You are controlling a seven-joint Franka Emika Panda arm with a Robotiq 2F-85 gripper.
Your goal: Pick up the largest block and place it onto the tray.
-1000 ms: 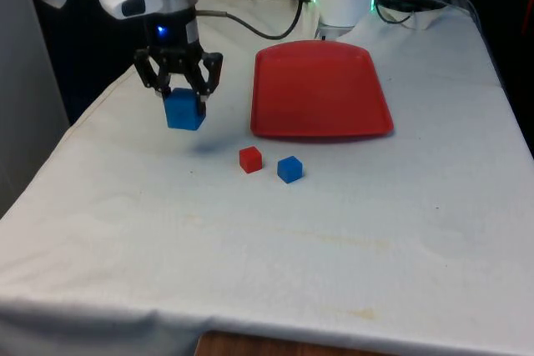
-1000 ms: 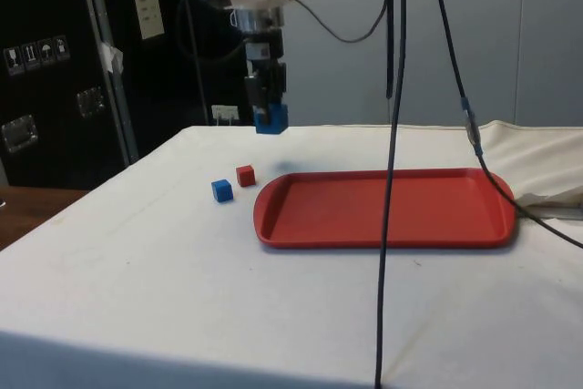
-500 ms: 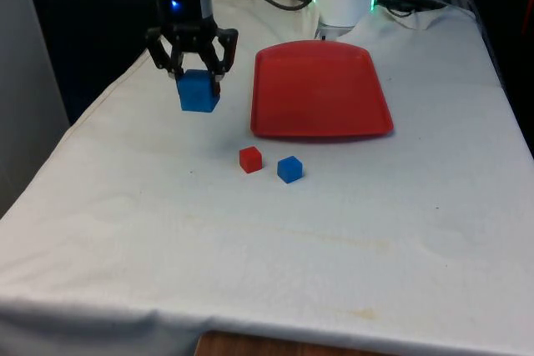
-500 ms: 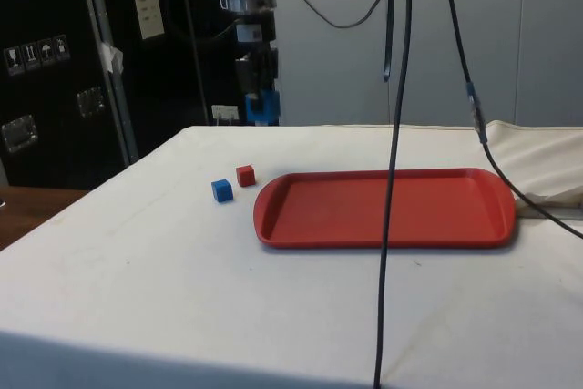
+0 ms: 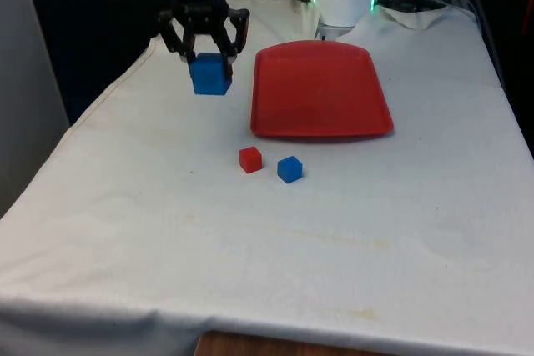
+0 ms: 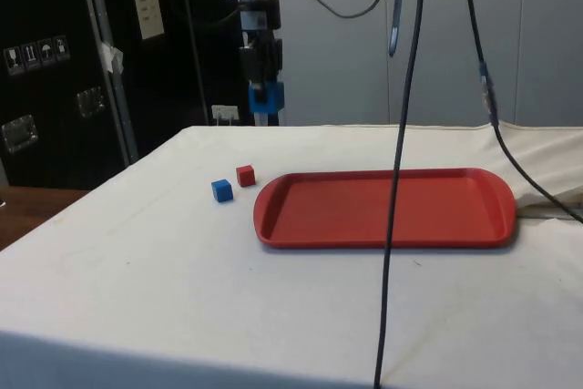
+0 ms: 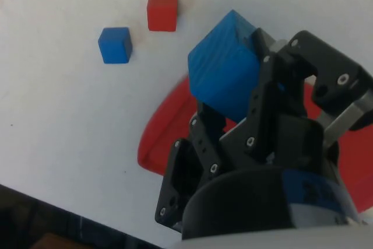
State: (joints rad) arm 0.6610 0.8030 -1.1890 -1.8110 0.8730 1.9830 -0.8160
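Beside the tool (image 5: 209, 54), towards the front view's right, lies one red tray (image 5: 320, 89) on the surface (image 5: 250, 239). Clamped on the single large blue block (image 5: 210, 73), the tool has risen and drifted closer to the tray than a second ago. Below it, close together, sit one small red block (image 5: 250, 159) and one small blue block (image 5: 289, 168).

Matt white cloth (image 5: 250, 239), smooth red tray (image 5: 321, 93)
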